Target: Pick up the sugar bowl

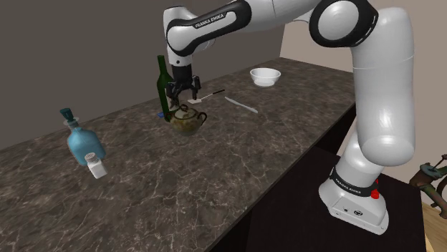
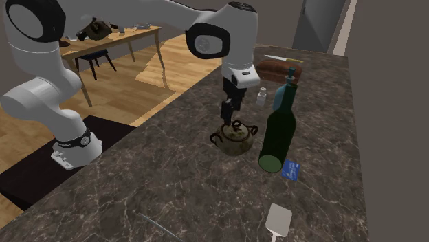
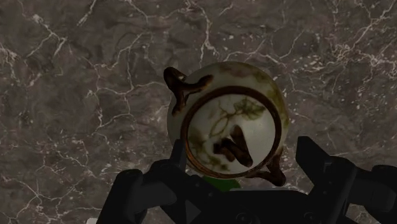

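Cream lidded sugar bowl with brown handles and leaf pattern (image 1: 188, 120) set on dark marbled tabletop (image 1: 215, 172), just beside dark green bottle (image 1: 163, 82), black pincer (image 1: 183, 97) poised directly above it, fingers (image 3: 324, 168) spread apart, nothing clasped.

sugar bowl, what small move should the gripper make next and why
Probably a short, straight descent. The gripper sits just above the sugar bowl, and in the wrist view its open fingers stand apart on either side of it without clasping it. Lowering them beside the body should allow a grip. The green bottle stands close, so avoid sideways drift.
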Tool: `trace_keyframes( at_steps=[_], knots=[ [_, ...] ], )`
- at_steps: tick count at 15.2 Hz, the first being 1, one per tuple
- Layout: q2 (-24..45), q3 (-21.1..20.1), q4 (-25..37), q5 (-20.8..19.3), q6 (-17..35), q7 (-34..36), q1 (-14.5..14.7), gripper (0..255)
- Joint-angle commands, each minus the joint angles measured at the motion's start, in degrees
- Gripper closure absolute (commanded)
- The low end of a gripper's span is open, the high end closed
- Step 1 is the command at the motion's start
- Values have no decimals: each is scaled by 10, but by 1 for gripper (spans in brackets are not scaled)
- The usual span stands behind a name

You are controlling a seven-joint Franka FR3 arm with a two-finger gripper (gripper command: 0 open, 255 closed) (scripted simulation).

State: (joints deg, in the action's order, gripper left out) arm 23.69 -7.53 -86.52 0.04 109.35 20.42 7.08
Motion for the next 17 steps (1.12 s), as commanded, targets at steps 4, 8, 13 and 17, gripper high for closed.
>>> trace_keyframes(
  at_steps=[4, 8, 13, 17],
  knots=[
    [13, 1, -24, -1, 37, -1, 0, 0],
    [13, 0, -24, -2, 37, 1, 1, 255],
    [13, 0, -24, -2, 37, 1, 1, 255],
    [11, 1, -19, -1, 30, -1, 0, 255]
  ],
)
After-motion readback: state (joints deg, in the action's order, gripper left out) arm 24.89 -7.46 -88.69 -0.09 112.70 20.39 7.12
